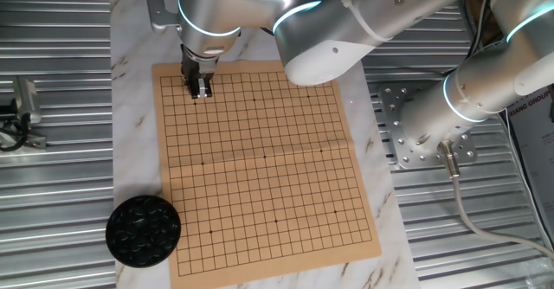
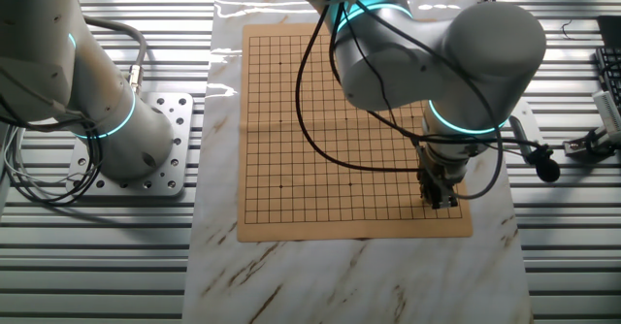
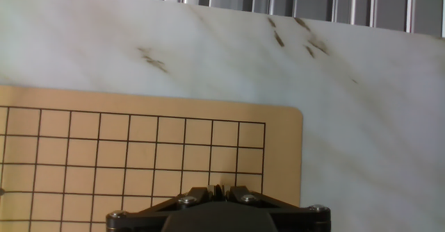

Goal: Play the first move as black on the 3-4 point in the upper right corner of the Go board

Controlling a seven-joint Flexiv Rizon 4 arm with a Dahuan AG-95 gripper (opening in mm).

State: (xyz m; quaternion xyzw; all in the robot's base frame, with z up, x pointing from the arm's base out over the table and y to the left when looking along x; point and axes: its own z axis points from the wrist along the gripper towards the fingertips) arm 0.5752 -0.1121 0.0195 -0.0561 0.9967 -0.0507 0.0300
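Tool [image 1: 202, 91] low over board [image 1: 268, 159] corner; stone unseen between its tips

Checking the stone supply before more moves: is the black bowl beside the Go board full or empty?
Full: the black bowl shows many glossy stones heaped to its rim.

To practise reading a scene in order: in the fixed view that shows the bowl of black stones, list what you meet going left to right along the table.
Bowl of black stones → gripper low over the Go board → metal base plate.
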